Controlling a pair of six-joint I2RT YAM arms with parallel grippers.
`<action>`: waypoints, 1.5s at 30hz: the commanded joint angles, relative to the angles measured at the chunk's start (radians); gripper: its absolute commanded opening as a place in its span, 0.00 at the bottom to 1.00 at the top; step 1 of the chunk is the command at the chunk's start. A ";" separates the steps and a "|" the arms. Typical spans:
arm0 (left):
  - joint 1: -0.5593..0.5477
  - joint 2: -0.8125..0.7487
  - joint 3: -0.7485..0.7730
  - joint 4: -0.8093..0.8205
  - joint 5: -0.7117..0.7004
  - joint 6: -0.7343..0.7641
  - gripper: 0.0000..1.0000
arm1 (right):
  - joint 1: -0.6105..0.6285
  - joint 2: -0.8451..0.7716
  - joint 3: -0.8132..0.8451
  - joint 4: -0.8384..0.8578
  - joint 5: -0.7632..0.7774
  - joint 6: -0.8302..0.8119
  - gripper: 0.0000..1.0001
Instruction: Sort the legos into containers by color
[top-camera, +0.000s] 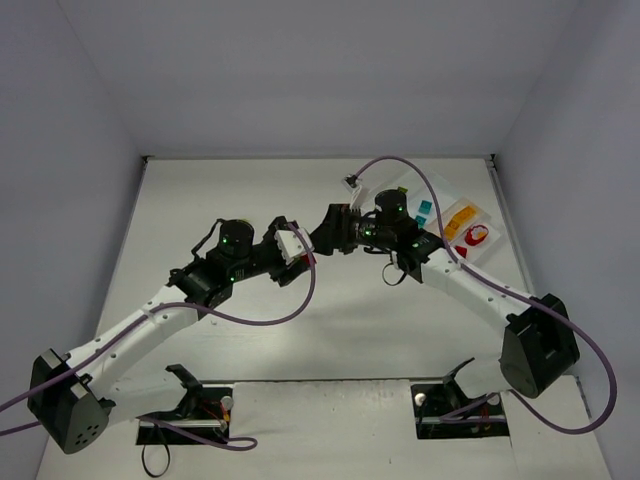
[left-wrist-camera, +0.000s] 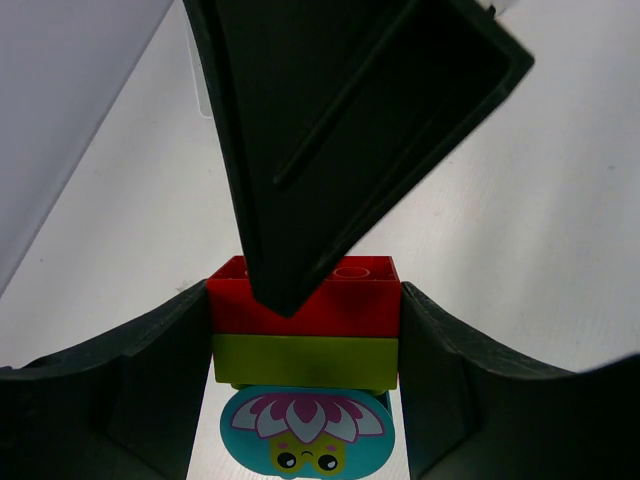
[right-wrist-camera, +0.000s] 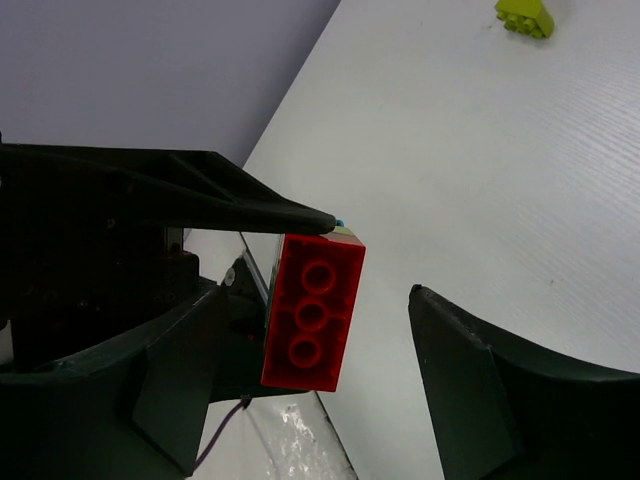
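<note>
Flower-face print on teal piece, stacked behind lime brick and red brick; pinched in left gripper, hollow underside toward wide-open right gripper.

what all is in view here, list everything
table: 1, white
red brick: 1, red, top of held stack
lime brick: 1, lime, under red brick
teal disc: 1, teal, flower face, stack bottom
loose brick: 1, lime, on table
tray: 1, white, table's far right
sorted pieces: count unclear, teal, orange-yellow, red, in tray
cables: 2, purple, over table
left gripper: 1, black, shut on red and lime bricks
right gripper: 1, black, open around red brick
</note>
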 joint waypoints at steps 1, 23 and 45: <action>0.003 -0.039 0.011 0.082 0.011 0.016 0.00 | 0.021 0.008 0.001 0.098 -0.030 0.009 0.68; 0.003 -0.022 0.008 0.069 -0.013 0.029 0.54 | 0.030 -0.047 -0.022 0.058 0.000 -0.023 0.00; 0.003 0.010 0.027 -0.011 -0.046 0.058 0.67 | 0.013 -0.058 -0.013 0.040 -0.004 -0.029 0.00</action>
